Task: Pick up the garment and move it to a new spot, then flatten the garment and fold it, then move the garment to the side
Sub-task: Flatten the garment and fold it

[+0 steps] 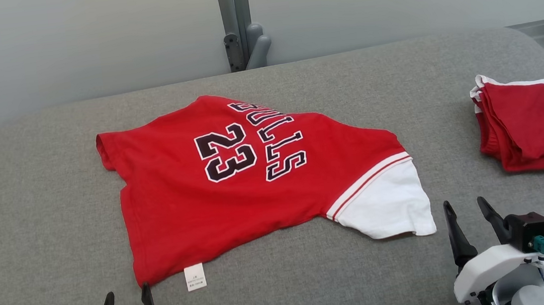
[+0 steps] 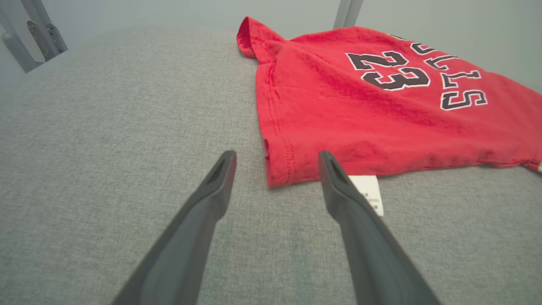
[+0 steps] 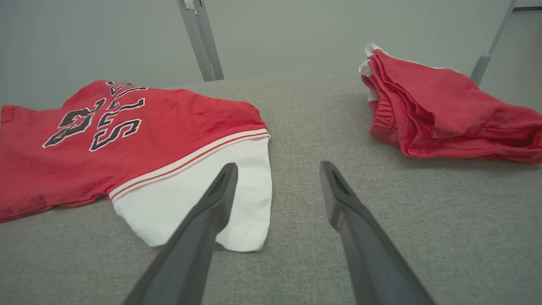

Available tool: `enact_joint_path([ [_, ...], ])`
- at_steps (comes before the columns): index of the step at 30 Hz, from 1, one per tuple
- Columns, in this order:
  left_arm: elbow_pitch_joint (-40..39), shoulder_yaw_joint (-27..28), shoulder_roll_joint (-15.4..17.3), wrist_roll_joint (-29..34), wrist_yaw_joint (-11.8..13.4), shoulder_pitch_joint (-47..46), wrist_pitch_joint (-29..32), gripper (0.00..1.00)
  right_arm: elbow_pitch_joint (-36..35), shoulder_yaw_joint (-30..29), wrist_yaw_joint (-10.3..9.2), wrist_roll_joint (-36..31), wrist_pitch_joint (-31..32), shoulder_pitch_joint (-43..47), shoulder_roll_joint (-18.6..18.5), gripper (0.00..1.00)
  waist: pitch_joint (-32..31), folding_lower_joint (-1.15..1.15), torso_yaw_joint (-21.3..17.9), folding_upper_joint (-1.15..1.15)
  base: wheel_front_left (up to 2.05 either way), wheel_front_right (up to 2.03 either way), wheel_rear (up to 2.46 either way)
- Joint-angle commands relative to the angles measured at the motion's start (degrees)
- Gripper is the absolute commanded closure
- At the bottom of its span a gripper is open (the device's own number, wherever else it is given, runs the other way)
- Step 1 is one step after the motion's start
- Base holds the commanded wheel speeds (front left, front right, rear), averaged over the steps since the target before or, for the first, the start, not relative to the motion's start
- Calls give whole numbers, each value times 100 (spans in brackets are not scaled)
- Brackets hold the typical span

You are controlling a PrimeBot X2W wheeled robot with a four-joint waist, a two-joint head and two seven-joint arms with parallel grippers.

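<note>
The garment [image 1: 235, 186], a red jersey with black-and-white lettering and the number 23, lies spread out and face up on the grey padded surface [image 1: 29, 198], ahead of both grippers and between them. The left gripper [image 1: 128, 290] has its two dark fingers spread apart with nothing between them. Its fingertips sit low over the padding, just short of the jersey's near hem corner. In the left wrist view that corner lies just beyond the gap between the tips, and whether a tip touches the cloth cannot be told. The white care label [image 1: 195, 277] pokes out from under the hem just beside the finger on this gripper's right, which hides part of it in the wrist view. The right gripper [image 1: 464, 201] also stands with its fingers wide apart and empty. The jersey's white sleeve [image 1: 388, 201], edged with a red and white stripe, lies flat just ahead and to this gripper's left. In the right wrist view the left finger crosses in front of the sleeve, and contact cannot be judged. A second red garment [image 1: 531, 120], folded into a pile, rests ahead and to the right gripper's right, well apart from the jersey.
</note>
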Motion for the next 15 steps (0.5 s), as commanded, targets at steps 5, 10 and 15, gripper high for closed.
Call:
enact_joint_path([
  [5, -39, 31, 22, 37, 42, 161, 0, 0, -102, 55, -9, 114, -16, 238, -18, 0, -116, 0, -31, 0, 0, 0, 0],
  [10, -59, -37, 22, -41, 31, 124, 0, 0, -107, 109, -9, 146, -16, 228, -18, 0, 8, 0, -44, 0, 0, 0, 0],
  [15, -41, -126, 22, -36, -6, -90, 0, 0, -3, 217, -9, 160, -16, 69, -19, 0, 350, 0, -54, 0, 0, 0, 0],
])
